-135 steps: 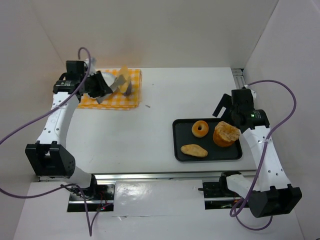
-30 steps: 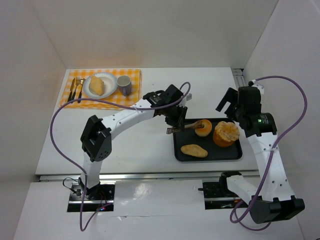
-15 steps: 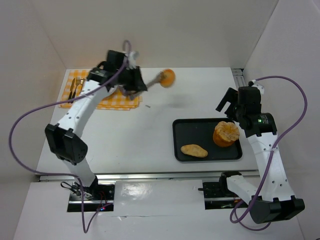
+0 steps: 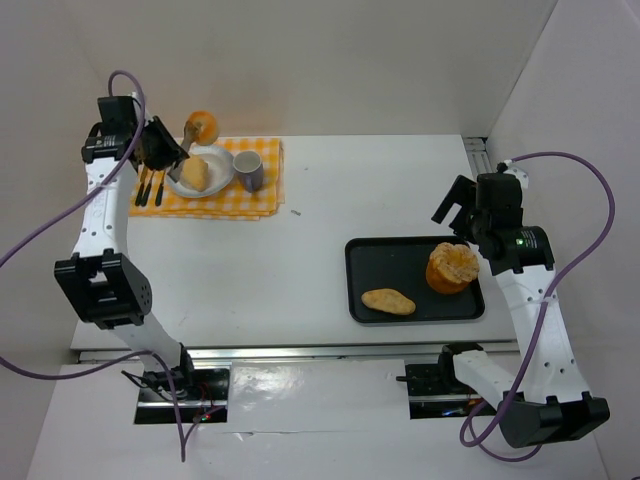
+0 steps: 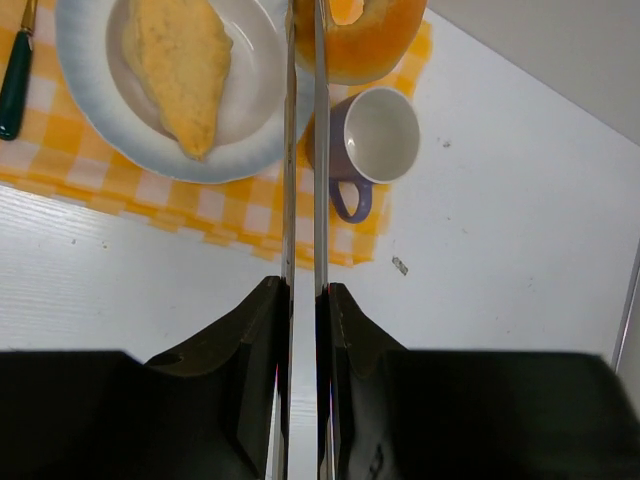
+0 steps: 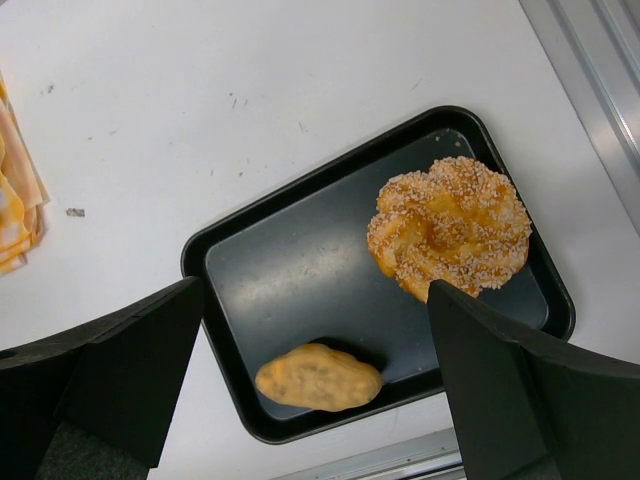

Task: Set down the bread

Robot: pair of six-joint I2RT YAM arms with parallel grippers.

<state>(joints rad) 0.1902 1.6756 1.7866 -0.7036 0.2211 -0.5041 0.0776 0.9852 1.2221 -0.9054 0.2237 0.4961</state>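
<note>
My left gripper [image 4: 160, 152] [image 5: 303, 292] is shut on a pair of metal tongs [image 5: 304, 160]. The tongs' tips pinch a round orange bread [image 4: 203, 127] [image 5: 362, 38], held in the air over the far edge of the white plate [image 4: 222, 182] [image 5: 95, 125]. A yellow bread piece [image 4: 194, 173] [image 5: 178, 66] lies on that plate. My right gripper [image 4: 455, 212] [image 6: 315, 300] hangs open above the black tray [image 4: 357, 300] [image 6: 300, 250], holding nothing. The tray carries a sesame bun [image 4: 452, 267] [image 6: 450, 225] and an oval bread [image 4: 388, 301] [image 6: 318, 378].
The plate stands on a yellow checked cloth [image 4: 265, 205] [image 5: 240, 225] with a purple mug [image 4: 247, 170] [image 5: 385, 135] to its right and cutlery [image 4: 150, 182] [image 5: 14, 85] to its left. White walls close in the back and sides.
The left arm has lifted the round bread off the tray with the tongs and swung it left to above the plate. The right arm has stayed still for the last second.
</note>
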